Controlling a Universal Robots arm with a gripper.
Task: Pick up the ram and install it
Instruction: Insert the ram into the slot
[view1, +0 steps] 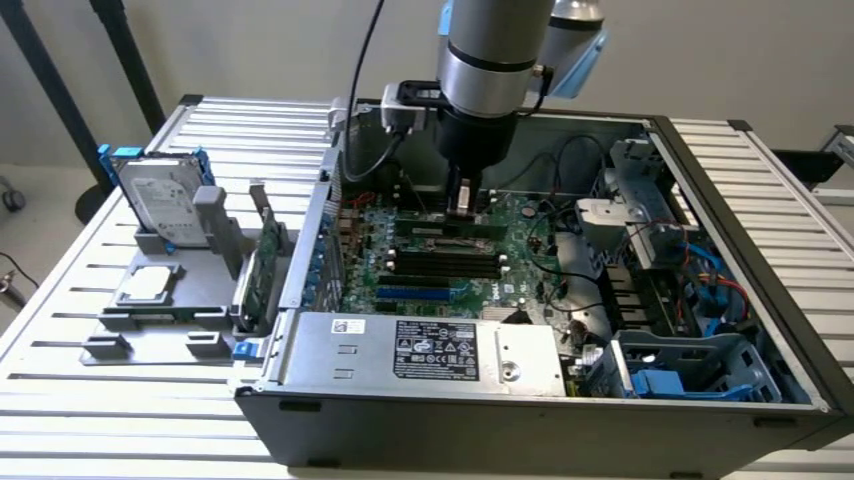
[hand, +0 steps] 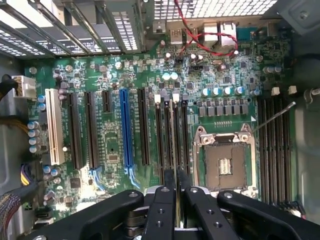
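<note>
The ram (view1: 441, 228) is a thin green stick held on edge above the motherboard's black memory slots (view1: 447, 265), inside the open computer case. My gripper (view1: 461, 205) reaches straight down onto it from above. In the wrist view the ram (hand: 173, 145) shows edge-on as a narrow line running along the black slots (hand: 160, 135). The gripper (hand: 176, 187) is shut on it, with a black finger (hand: 165, 200) on either side. The ram is not seated in its slot.
The empty processor socket (hand: 225, 162) lies beside the slots. Cables and a drive cage (view1: 654, 210) crowd the case on the exterior view's right, and the power supply (view1: 427, 350) sits in front. Outside on a grey holder (view1: 160, 320) are a hard drive (view1: 160, 205), an expansion card (view1: 267, 255) and a processor chip (view1: 147, 285).
</note>
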